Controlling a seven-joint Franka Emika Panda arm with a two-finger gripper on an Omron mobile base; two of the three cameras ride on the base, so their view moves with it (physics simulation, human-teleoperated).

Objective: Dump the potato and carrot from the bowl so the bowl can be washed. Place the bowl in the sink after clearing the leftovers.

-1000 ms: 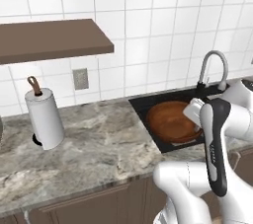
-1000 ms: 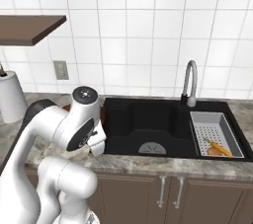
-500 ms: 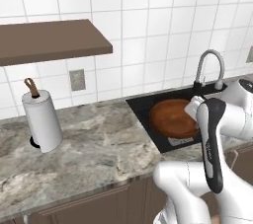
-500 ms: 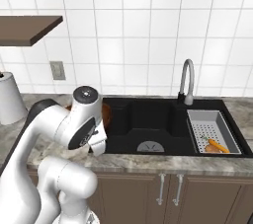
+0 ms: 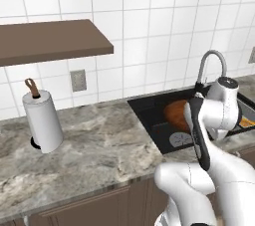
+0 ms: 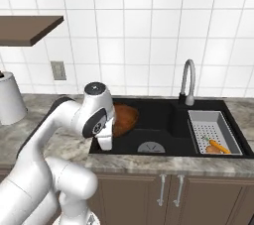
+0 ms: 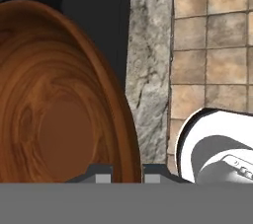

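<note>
- The gripper [image 7: 126, 171] is clamped on the rim of the bowl [image 7: 59, 99], over the left basin of the sink [image 6: 158, 135].
- Glossy wood: stiff, light, likely slippery; rim hold suits.
- The carrot [image 6: 218, 145] lies far right.

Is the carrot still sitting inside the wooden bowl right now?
No, the carrot lies in the grey perforated tray at the right of the sink, apart from the bowl.

We see a glossy reddish-brown bowl [image 7: 54, 99] with swirling wood grain, a black sink [image 6: 149, 120] with a silver faucet [image 6: 186, 81], an orange carrot [image 6: 219, 146] in a grey perforated tray [image 6: 211, 131], a grey veined marble counter [image 5: 94, 145], white wall tiles [image 6: 149, 30] and a brown shelf [image 5: 50, 41].
</note>
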